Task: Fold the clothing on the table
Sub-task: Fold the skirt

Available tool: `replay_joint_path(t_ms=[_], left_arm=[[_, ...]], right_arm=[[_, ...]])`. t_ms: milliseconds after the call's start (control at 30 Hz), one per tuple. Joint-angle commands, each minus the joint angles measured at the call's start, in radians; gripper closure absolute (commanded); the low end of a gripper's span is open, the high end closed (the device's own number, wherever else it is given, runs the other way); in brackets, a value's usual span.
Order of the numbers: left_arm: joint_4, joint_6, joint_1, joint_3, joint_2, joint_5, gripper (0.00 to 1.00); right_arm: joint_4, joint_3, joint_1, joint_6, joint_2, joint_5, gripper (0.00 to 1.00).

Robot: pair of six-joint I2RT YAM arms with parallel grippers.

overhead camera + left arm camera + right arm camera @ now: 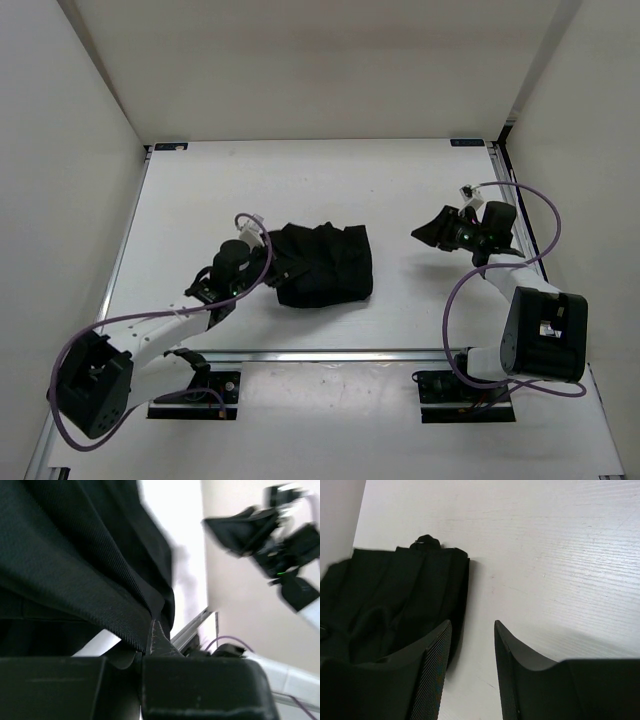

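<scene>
Our left gripper (267,269) pinches an edge of the bunched black pleated garment (325,265), mid white flat tabletop (300,175); our right gripper (472,630) hangs half-open, empty. Pulling fast, we could lose that thin pinch.

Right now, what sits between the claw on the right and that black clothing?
Nothing: only bare white table separates the right gripper from the clothing. This shows plainly in the top view and the right wrist view.
</scene>
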Motion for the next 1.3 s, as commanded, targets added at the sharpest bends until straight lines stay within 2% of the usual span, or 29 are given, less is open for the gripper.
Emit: replay_joint_path(t_ms=[0,33,100,133,167,200,267,367,433,467,500,600,633,667,733,767,800,867,900,967,1067,1133,1267], left_arm=[[0.009,-0.054,0.024,-0.122,-0.068,0.028,0.98],[0.026,-0.071,0.044,-0.175,-0.099,0.016,0.97],[0.046,-0.123,0.079,-0.260,-0.158,-0.008,0.85],[0.060,-0.142,0.122,-0.316,-0.198,-0.013,0.70],[0.074,-0.172,0.179,-0.376,-0.258,-0.002,0.51],[0.071,-0.195,0.211,-0.392,-0.295,-0.002,0.03],[0.015,-0.208,0.323,-0.427,-0.431,-0.013,0.01],[-0.183,-0.218,0.412,-0.395,-0.736,-0.097,0.01],[-0.229,-0.273,0.444,-0.384,-0.800,-0.062,0.02],[-0.217,-0.283,0.454,-0.374,-0.803,-0.020,0.01],[-0.205,-0.281,0.439,-0.345,-0.783,-0.002,0.01],[-0.159,-0.158,0.270,-0.218,-0.635,-0.018,0.01],[-0.167,-0.102,0.206,-0.159,-0.476,0.028,0.01],[-0.177,-0.046,0.183,-0.134,-0.407,0.063,0.02],[-0.146,0.024,0.091,-0.038,-0.157,0.216,0.02],[-0.130,0.047,0.055,-0.022,-0.097,0.252,0.01],[-0.100,0.064,0.047,0.019,-0.008,0.298,0.06],[-0.056,0.104,0.001,0.082,0.098,0.333,0.10],[-0.037,0.105,0.000,0.090,0.152,0.344,0.20],[0.012,0.075,0.032,0.075,0.211,0.370,0.33],[0.071,0.079,0.037,0.036,0.274,0.384,0.48],[0.071,0.097,0.050,0.013,0.301,0.374,0.49],[0.085,0.119,0.076,-0.002,0.362,0.344,0.46]], right_arm=[[-0.007,0.034,0.002,-0.036,-0.001,0.002,0.55],[-0.006,0.029,0.005,-0.042,0.000,0.004,0.55],[-0.036,0.040,0.016,-0.071,-0.007,-0.013,0.54],[-0.053,0.044,0.030,-0.097,-0.003,-0.022,0.54],[-0.064,0.047,0.037,-0.108,-0.007,-0.026,0.52],[-0.087,0.052,0.047,-0.134,-0.004,-0.033,0.52],[-0.104,0.053,0.080,-0.163,-0.027,-0.021,0.46],[-0.118,0.046,0.116,-0.197,-0.058,-0.012,0.36],[-0.112,0.052,0.148,-0.197,-0.069,-0.051,0.35],[-0.109,0.057,0.162,-0.189,-0.073,-0.068,0.44],[-0.097,0.067,0.185,-0.179,-0.067,-0.106,0.62],[-0.055,0.101,0.237,-0.121,-0.028,-0.217,0.90],[-0.041,0.101,0.258,-0.093,-0.012,-0.246,0.99],[-0.037,0.098,0.271,-0.079,0.009,-0.257,1.00],[-0.047,0.113,0.339,-0.093,0.043,-0.294,1.00],[-0.076,0.129,0.362,-0.120,0.063,-0.308,1.00],[-0.092,0.133,0.395,-0.131,0.071,-0.328,1.00],[-0.099,0.153,0.436,-0.133,0.113,-0.352,1.00],[-0.100,0.164,0.447,-0.134,0.126,-0.357,1.00],[-0.106,0.191,0.464,-0.127,0.178,-0.380,1.00],[-0.115,0.224,0.496,-0.122,0.254,-0.424,1.00],[-0.167,0.260,0.519,-0.134,0.331,-0.437,1.00],[-0.077,0.237,0.498,-0.015,0.443,-0.403,1.00]])
